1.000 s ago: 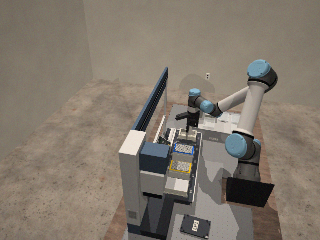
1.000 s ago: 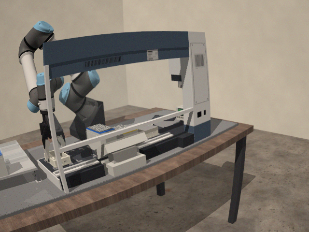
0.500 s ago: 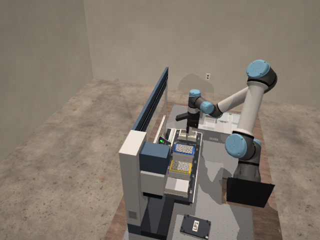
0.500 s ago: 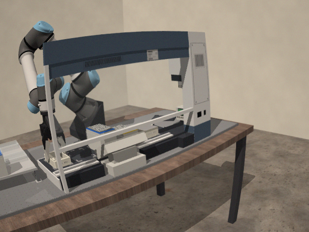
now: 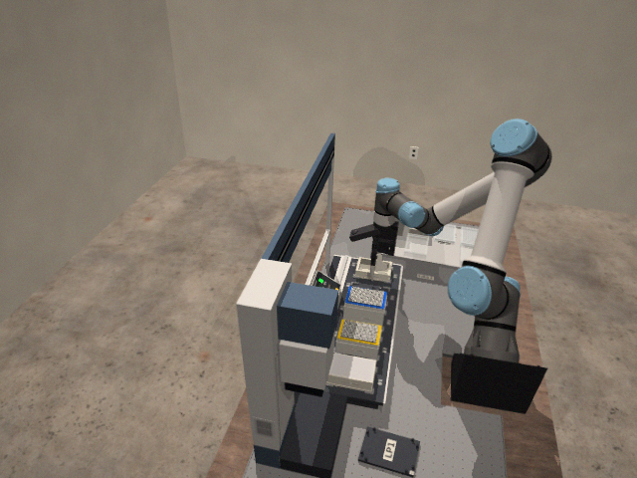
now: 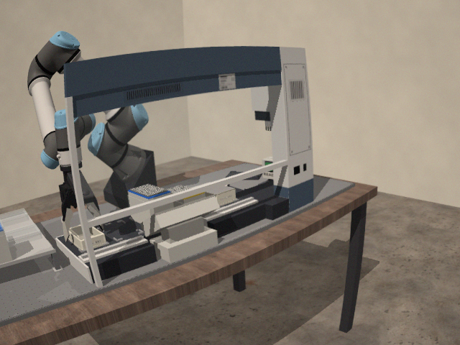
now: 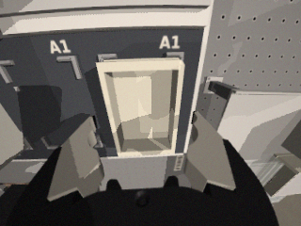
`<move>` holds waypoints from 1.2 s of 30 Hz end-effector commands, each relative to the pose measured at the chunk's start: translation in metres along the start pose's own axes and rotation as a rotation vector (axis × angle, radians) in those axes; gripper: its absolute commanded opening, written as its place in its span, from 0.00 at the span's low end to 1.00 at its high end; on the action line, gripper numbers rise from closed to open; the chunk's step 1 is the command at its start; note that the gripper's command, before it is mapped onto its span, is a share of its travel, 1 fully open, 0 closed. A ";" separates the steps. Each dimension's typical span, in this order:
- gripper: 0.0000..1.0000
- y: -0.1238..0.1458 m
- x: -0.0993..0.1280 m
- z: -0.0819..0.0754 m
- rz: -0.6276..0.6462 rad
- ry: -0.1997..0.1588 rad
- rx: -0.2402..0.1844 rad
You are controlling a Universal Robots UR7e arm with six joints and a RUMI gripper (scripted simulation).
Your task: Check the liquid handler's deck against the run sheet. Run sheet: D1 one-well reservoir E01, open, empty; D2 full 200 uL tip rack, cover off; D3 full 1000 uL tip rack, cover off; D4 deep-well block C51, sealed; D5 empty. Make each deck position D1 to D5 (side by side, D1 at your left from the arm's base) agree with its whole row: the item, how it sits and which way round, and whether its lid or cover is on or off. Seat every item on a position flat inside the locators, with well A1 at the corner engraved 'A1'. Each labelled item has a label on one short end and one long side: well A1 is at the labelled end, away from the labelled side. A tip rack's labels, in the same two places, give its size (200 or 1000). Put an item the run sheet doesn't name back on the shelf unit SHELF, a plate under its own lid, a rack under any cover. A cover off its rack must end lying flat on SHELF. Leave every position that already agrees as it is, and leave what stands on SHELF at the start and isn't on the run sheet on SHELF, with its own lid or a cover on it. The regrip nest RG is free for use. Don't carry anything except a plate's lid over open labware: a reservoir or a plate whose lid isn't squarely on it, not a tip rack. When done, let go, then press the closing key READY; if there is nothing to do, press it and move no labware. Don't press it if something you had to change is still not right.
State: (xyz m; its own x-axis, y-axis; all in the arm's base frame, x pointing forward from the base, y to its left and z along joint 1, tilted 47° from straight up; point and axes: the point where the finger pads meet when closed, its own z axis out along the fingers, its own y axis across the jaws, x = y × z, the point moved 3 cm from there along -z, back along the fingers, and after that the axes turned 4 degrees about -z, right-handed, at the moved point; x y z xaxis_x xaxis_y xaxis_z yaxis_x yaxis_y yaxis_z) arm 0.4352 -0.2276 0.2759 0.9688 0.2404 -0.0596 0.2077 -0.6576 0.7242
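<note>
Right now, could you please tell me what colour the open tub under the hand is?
Cream tub; wrist view.

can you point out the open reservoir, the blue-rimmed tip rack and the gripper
reservoir (image 7: pixel 141 105): wrist view, on its pale inner floor.
blue-rimmed tip rack (image 5: pixel 366 297): top view, on the field of tips inside the blue rim.
gripper (image 7: pixel 141 155): wrist view, midway between the two fingertips, which stand apart on either side of the reservoir.
</note>
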 end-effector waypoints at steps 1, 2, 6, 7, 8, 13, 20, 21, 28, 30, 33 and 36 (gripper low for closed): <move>0.82 0.000 0.000 0.000 0.000 0.001 -0.001; 0.82 0.000 0.000 0.000 0.000 0.001 -0.001; 0.82 0.000 0.000 0.000 0.000 0.001 -0.001; 0.82 0.000 0.000 0.000 0.000 0.001 -0.001; 0.82 0.000 0.000 0.000 0.000 0.001 -0.001; 0.82 0.000 0.000 0.000 0.000 0.001 -0.001; 0.82 0.000 0.000 0.000 0.000 0.001 -0.001; 0.82 0.000 0.000 0.000 0.000 0.001 -0.001; 0.82 0.000 0.000 0.000 0.000 0.001 -0.001; 0.82 0.000 0.000 0.000 0.000 0.001 -0.001; 0.82 0.000 0.000 -0.002 0.000 0.001 -0.001; 0.82 0.000 0.000 -0.007 0.000 0.001 -0.001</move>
State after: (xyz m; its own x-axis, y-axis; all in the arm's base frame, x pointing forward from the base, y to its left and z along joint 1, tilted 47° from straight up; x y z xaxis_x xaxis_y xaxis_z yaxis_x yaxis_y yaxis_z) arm 0.4349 -0.2258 0.2776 0.9688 0.2405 -0.0596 0.2078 -0.6575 0.7242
